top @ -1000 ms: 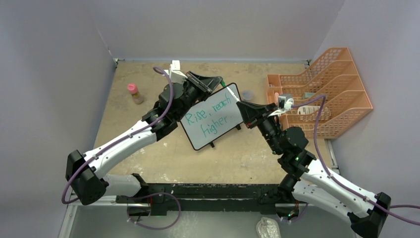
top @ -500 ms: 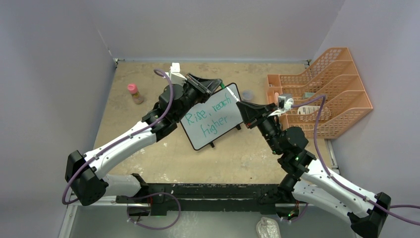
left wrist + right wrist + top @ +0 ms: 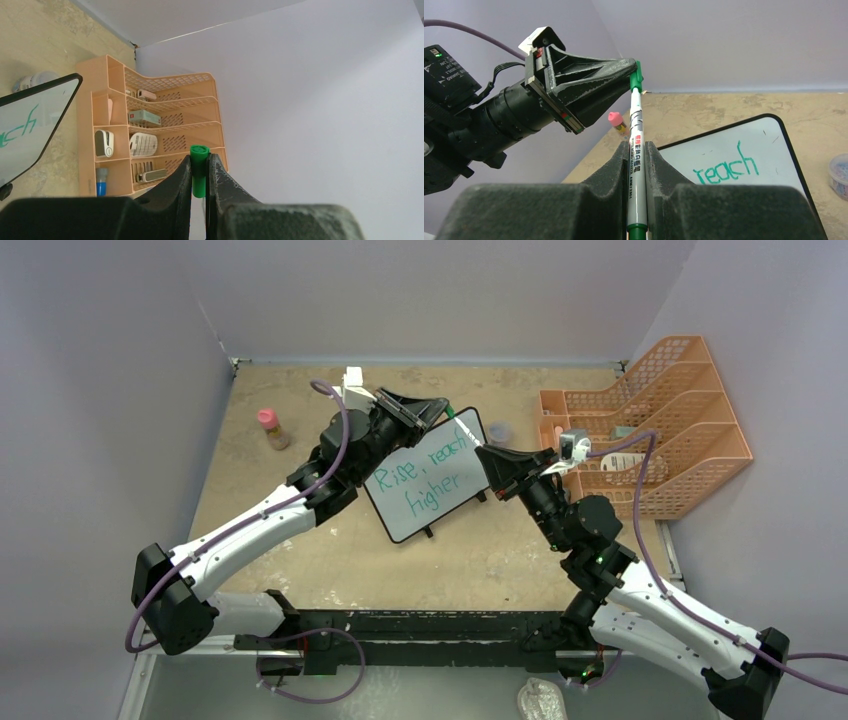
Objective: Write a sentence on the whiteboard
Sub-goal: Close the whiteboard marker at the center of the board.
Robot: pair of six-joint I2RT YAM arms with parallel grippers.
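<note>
**Two grips on one marker, well above the text**

Your right jaws are clamped on the marker (image 3: 636,125) barrel. Your left jaws pinch its green end (image 3: 199,172). If the arms pull off the marker's axis, I judge the barrel could twist free and drop. The whiteboard (image 3: 415,522) sits angled on the bench (image 3: 480,560) between the arms, well below the marker. A fall or a brushing wrist could smear the sentence (image 3: 425,472), which reads "Rise, reach higher". The barrel's red and black print is too small to read, and so are the labels in the rack (image 3: 650,440) beyond.
</note>
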